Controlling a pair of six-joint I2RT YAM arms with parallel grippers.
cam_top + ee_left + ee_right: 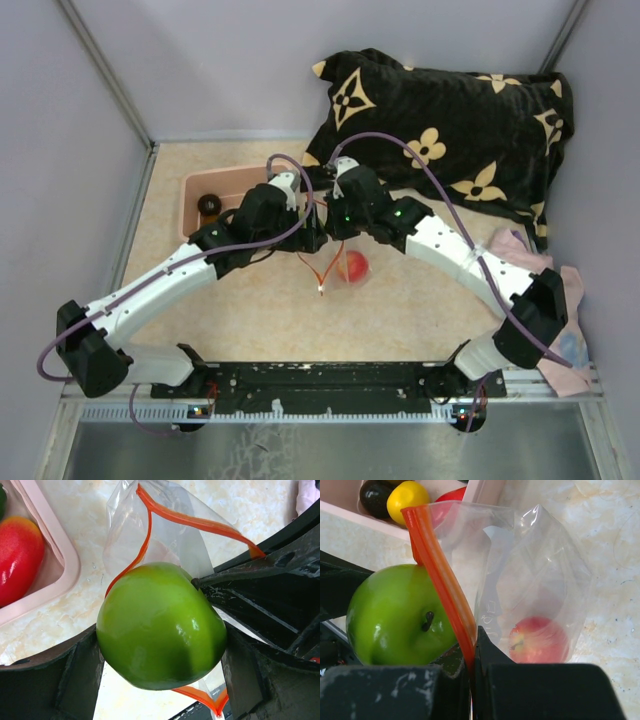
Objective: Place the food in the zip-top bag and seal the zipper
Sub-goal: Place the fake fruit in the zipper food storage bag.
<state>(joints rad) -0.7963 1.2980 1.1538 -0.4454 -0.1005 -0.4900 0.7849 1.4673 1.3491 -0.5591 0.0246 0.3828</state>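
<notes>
loading step: left end effector [162,672] grips green apple [160,620] at mouth of zip-top bag [545,575], mid-desk [250,320]. right end effector [471,667] pinches zipper [440,575]. pink bin [187,205] at 10 o'clock. next: release apple inside.

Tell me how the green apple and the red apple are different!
The green apple is green; the red apple is red. The green apple is gripped by the left hand at the bag's mouth; the red apple lies inside the bag. Both are round and shiny.

Pink bin [225,175] back-left; black floral cushion [450,130] back-rt; pink cloth [575,300] rt.
</notes>
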